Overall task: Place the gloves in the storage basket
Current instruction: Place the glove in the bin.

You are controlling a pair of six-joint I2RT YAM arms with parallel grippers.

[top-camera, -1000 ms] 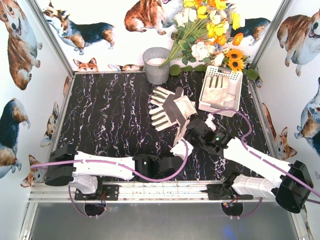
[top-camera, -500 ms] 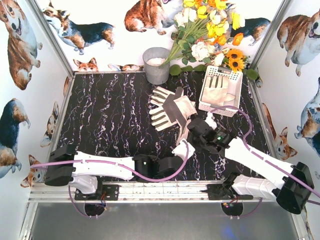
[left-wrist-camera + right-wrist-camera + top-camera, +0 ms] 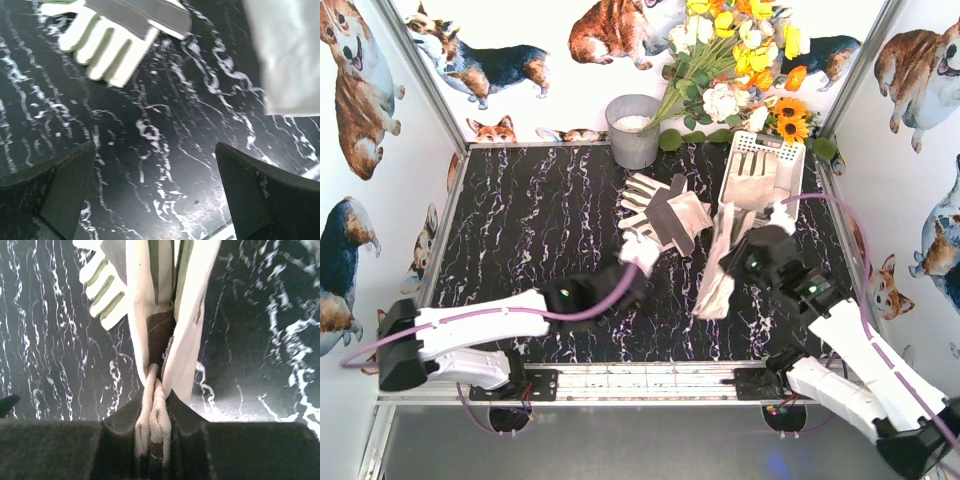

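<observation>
**Item 1, right claw** (image 3: pixel 748 262): clamped on the cuff of one glove (image 3: pixel 718 272). The wrist view shows the ribbed cuff (image 3: pixel 154 427) pinched between the jaws. The glove hangs lengthwise, right of centre in the top view, just below the storage basket.

**Item 2, left claw** (image 3: pixel 638 254): jaws wide apart, holding nothing, over the black marbled surface (image 3: pixel 530 230) at frame centre. It is just below the loose gloves.

**Item 3, loose gloves** (image 3: pixel 660 212): cream with grey patches, overlapping, lying flat on the surface, centre of the frame.

**Item 4, storage basket** (image 3: pixel 748 143): white, perforated, upper right of the frame. One glove (image 3: pixel 752 185) lies inside.

**Item 5, grey bucket** (image 3: pixel 633 130): upper centre, upright, left of the flowers (image 3: pixel 735 70).
</observation>
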